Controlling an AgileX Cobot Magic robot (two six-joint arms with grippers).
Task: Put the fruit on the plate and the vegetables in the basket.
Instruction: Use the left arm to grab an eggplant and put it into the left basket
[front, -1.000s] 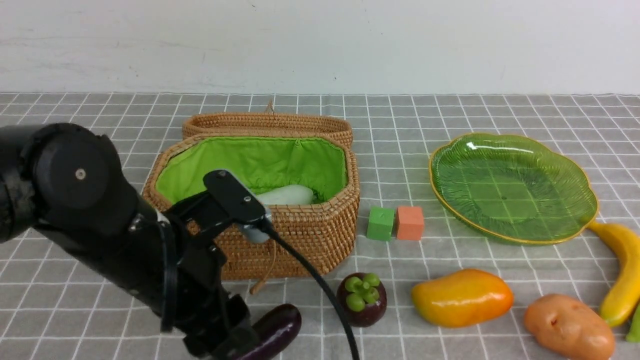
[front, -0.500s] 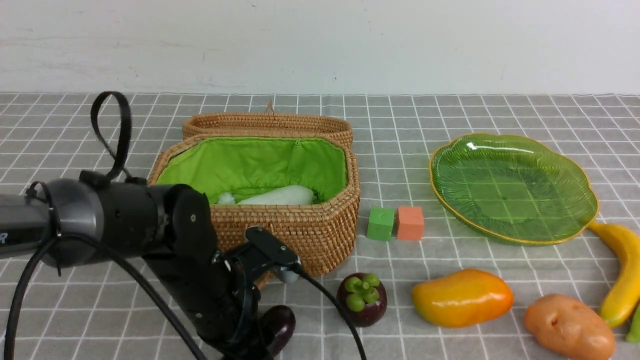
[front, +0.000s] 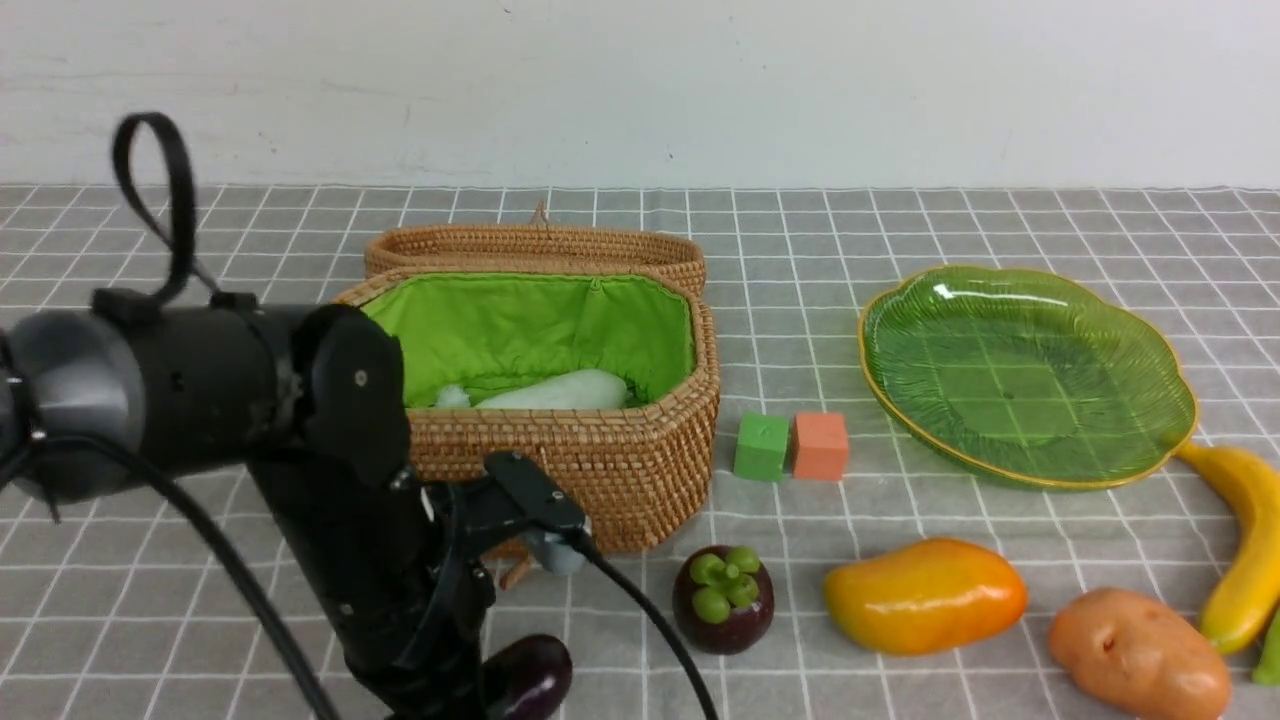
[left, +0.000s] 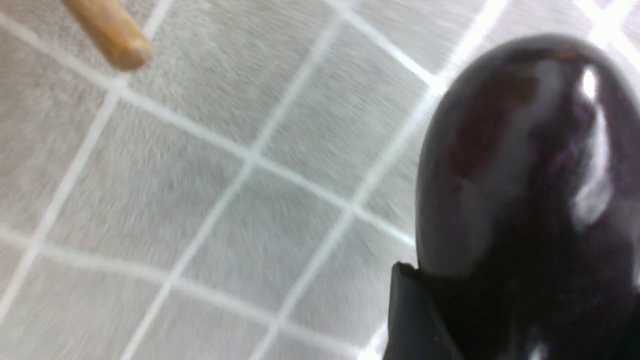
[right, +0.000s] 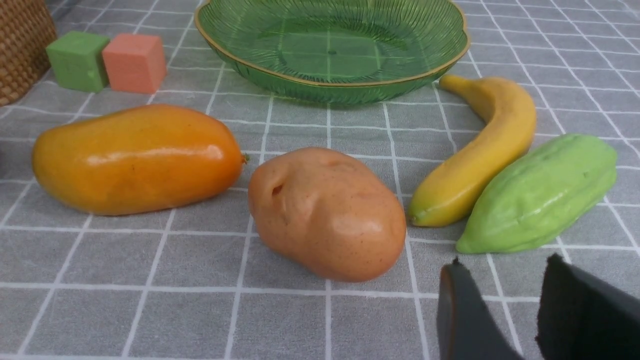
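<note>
Grey white-grid tablecloth (front: 900, 230), plain white wall (front: 640, 80) behind. left arm (front: 200, 400) folded low before the tan woven rattan basket (front: 600, 470), left gripper (front: 455, 685) at the glossy dark purple eggplant (front: 525, 680) on the cloth, grip can't tell; right gripper (right: 505, 265) fingers apart, empty.

Glossy black left arm (front: 180, 390), looped black strap (front: 183, 220), matte dark right hand (right: 505, 262)

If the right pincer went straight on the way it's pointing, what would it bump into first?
Most likely the green vegetable, lying right ahead of the right pincer beside the banana; depth is hard to judge.
</note>
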